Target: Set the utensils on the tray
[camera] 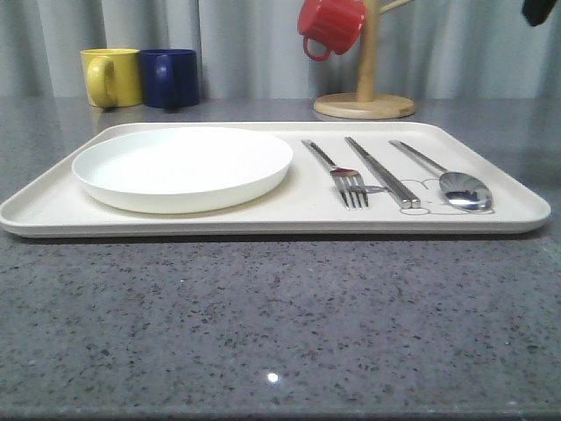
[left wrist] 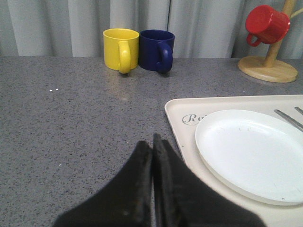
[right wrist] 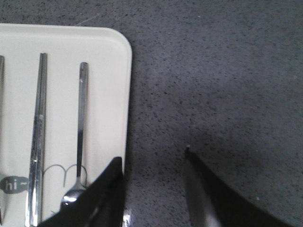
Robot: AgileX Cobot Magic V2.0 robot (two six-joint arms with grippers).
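Left pincer [left wrist: 152,142] pressed together, nothing between its fingers, over grey desk [camera: 280,324] beside the tray [camera: 289,215] edge. Right pincer [right wrist: 154,163] part open, empty, straddling the tray rim near the spoon [camera: 447,175]. Front view: tray mid-frame; white plate [camera: 182,167] on its left half; fork [camera: 337,174], chopsticks [camera: 381,172], spoon parallel on its right half. Yellow mug [camera: 111,77] and navy mug [camera: 169,78] upper left; red mug [camera: 330,26] hangs on wooden stand [camera: 365,103], top centre.
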